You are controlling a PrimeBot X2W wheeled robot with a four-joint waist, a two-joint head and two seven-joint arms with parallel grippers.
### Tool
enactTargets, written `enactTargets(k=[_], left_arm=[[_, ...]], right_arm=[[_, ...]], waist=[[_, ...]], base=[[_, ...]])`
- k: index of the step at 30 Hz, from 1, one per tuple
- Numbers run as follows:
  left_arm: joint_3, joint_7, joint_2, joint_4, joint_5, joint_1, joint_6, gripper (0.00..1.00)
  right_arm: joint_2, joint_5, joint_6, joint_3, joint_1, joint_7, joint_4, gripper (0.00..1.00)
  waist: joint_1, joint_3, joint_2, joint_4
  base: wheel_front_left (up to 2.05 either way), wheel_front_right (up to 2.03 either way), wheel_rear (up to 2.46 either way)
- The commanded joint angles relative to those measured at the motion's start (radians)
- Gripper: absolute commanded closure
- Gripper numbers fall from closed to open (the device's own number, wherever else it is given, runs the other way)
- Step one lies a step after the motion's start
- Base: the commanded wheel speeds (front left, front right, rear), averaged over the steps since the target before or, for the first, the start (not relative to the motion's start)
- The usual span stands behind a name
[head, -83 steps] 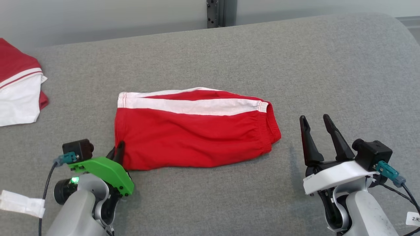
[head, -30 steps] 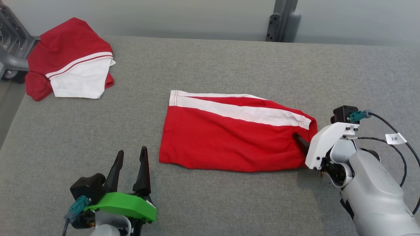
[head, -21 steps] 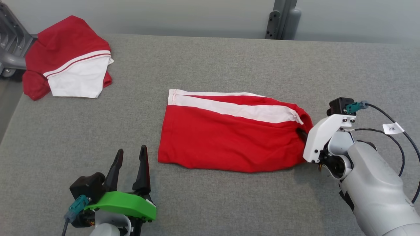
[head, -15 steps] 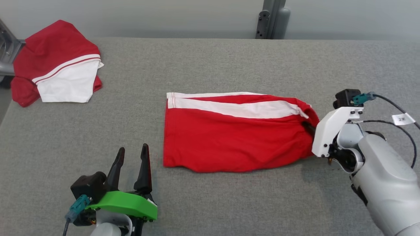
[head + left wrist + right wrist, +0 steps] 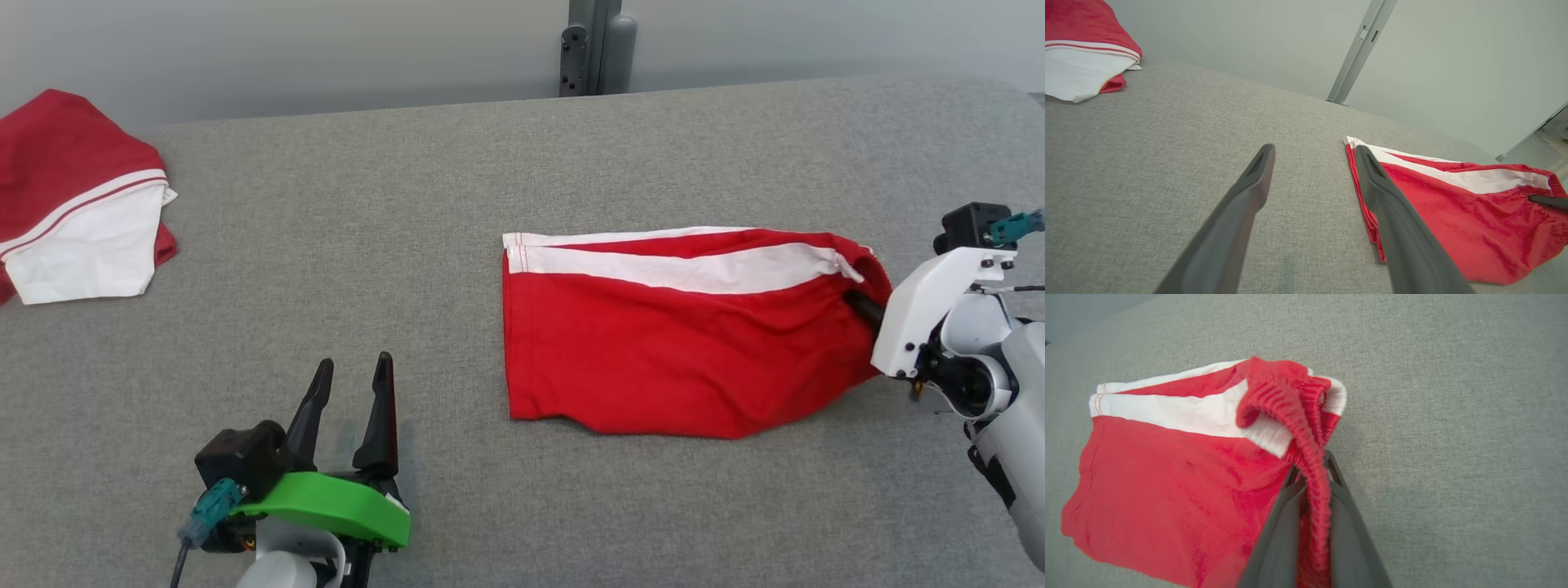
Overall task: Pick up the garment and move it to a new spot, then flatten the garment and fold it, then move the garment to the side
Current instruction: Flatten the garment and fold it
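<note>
Progress looks late to me: the garment [image 5: 678, 343], a pair of red shorts with a white side stripe, lies right of centre on the grey counter [image 5: 326, 245] in a compact doubled shape. Its layered edges show at the leg end in the left wrist view. I judge the flattening to be done and the folding to be the step in hand, with the last step, shifting it to the side, still to come. The right tool [image 5: 861, 306] is pinched tight on the elastic waistband [image 5: 1306, 428]. The right wrist view shows the gathered band caught between the two dark fingers, with that end bunched and raised a little while the rest of the cloth rests on the counter. What remains, as I read it, is to fold the waistband end over toward the leg end, let go, and then move the shorts to their side spot. The left tool [image 5: 353, 361] hovers low over bare counter at my lower left, fingers spread wide with nothing between them, near the leg end of the shorts but apart from it. I see no containers, so nothing sits inside anything. A second red and white garment [image 5: 73, 220] lies at the far left edge, directly on the counter and well apart from the shorts.
</note>
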Motion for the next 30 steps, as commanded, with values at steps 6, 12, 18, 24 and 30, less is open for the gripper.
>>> enactTargets(k=[6,12,18,24,30], left_arm=[[-0.007,0.005,0.006,-0.002,0.014,-0.021,0.000,0.00],[-0.011,0.007,0.008,0.002,0.005,-0.019,-0.005,0.00],[-0.015,0.005,0.004,0.005,-0.001,-0.018,-0.005,0.00],[-0.030,0.004,-0.011,0.016,-0.003,-0.029,-0.012,0.00],[-0.052,0.003,-0.030,0.038,-0.002,-0.044,-0.028,0.00]], right_arm=[[0.073,0.080,0.000,0.011,0.024,0.036,-0.087,1.00],[0.143,0.123,0.000,0.021,0.016,0.046,-0.148,1.00],[0.243,0.111,0.000,0.012,-0.019,0.030,-0.125,1.00],[0.342,0.048,0.000,0.023,-0.066,0.003,-0.032,1.00],[0.386,-0.037,0.000,0.009,-0.123,-0.040,0.116,1.00]], waist=[[0.0000,0.000,-0.0001,-0.005],[0.0000,-0.009,-0.0001,0.014],[0.0000,-0.012,-0.0001,0.028],[0.0000,-0.013,-0.0001,0.053],[0.0000,-0.018,-0.0001,0.094]], base=[[0.00,0.00,0.00],[0.00,0.00,0.00],[0.00,0.00,0.00],[0.00,0.00,0.00],[0.00,0.00,0.00]])
